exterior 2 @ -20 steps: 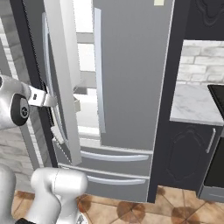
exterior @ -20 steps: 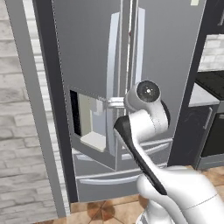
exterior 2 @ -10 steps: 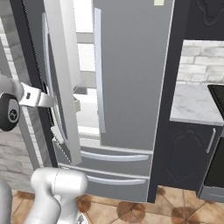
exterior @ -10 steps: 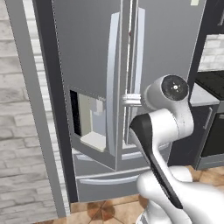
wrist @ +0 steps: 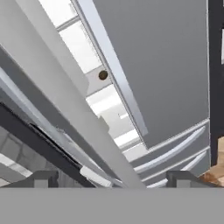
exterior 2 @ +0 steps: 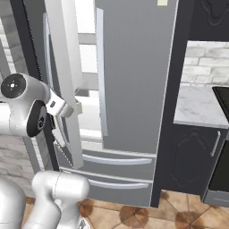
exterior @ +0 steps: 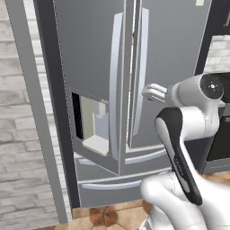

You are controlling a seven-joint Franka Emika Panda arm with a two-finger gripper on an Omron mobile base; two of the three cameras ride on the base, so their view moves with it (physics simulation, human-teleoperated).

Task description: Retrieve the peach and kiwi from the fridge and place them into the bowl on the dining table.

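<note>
The fridge [exterior 2: 134, 89] is standing with its left door ajar; the fingers [wrist: 39, 178] are spreading wide apart beside that door's edge, gripping nothing; the kiwi [wrist: 103, 75] is sitting on an inner shelf.

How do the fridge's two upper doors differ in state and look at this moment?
The left door stands ajar, swung out so the white shelves show in the gap; the right door sits shut and flush. The left door carries a water dispenser panel on its face; the right door's face is plain. The open gripper sits beside the left door's edge, well clear of the right door. Both are grey-silver with a long vertical handle.
</note>
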